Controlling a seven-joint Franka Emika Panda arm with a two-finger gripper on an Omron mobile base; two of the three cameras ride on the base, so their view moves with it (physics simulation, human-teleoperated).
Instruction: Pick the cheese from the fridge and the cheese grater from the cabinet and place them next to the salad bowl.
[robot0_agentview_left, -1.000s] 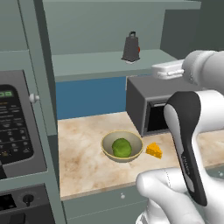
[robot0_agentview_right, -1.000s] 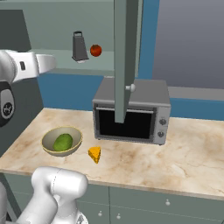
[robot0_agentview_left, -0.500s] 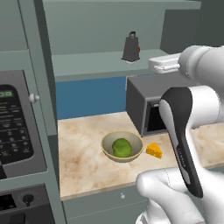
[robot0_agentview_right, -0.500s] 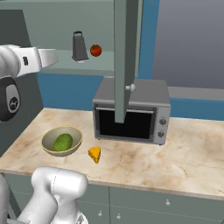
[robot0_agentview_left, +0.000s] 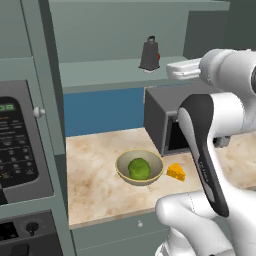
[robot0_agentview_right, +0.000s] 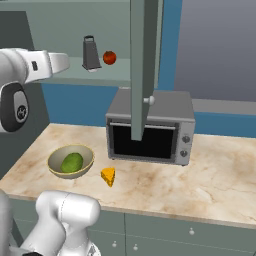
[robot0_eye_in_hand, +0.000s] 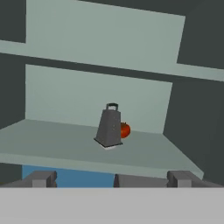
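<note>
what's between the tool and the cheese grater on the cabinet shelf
Nothing visible. In the hand view the cheese grater stands straight ahead of the open tool across bare shelf. The small red fruit sits behind it, not in the path.

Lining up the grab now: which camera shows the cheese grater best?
The hand view: the cheese grater stands upright, centred, unobstructed, on the cabinet shelf, a red fruit behind it. The left base view shows it smaller, near the arm. The right base view shows it small, beside the fruit.
</note>
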